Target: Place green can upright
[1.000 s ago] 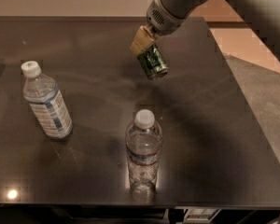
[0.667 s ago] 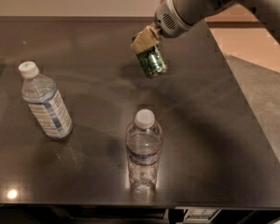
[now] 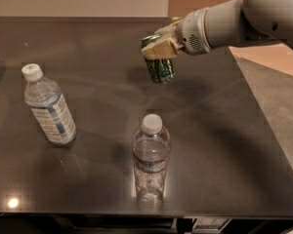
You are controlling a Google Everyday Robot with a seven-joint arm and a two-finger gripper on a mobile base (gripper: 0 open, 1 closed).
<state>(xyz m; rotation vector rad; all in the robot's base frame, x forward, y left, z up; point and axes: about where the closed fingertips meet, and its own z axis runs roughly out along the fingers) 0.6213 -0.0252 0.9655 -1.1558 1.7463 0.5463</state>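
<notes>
Since the earlier frames the arm [image 3: 219,26] has swung round: it then came down from the top edge, and it now reaches in almost level from the right. The green can [image 3: 161,70] has kept nearly the same spot over the table [image 3: 88,48] but has turned from a clear slant to close to upright, its top leaning a little toward the left.

The gripper [image 3: 159,46] sits above the far middle of the table, right of centre, with its tan fingers [image 3: 162,50] clamped across the upper part of the can. The silver top rim shows just behind the fingers, and the dark green body with pale lettering hangs below them. A dark shadow lies on the table around and to the right of the can (whether the can's base touches the surface cannot be told from this view).

Two clear water bottles with white caps stand upright nearer the camera. The left bottle [image 3: 50,110], with a printed label, is well apart from the can. The centre bottle [image 3: 150,156] stands at the near edge, almost directly in front of the can, with bare table between them. Grey floor [image 3: 278,96] shows past the table's right edge.
</notes>
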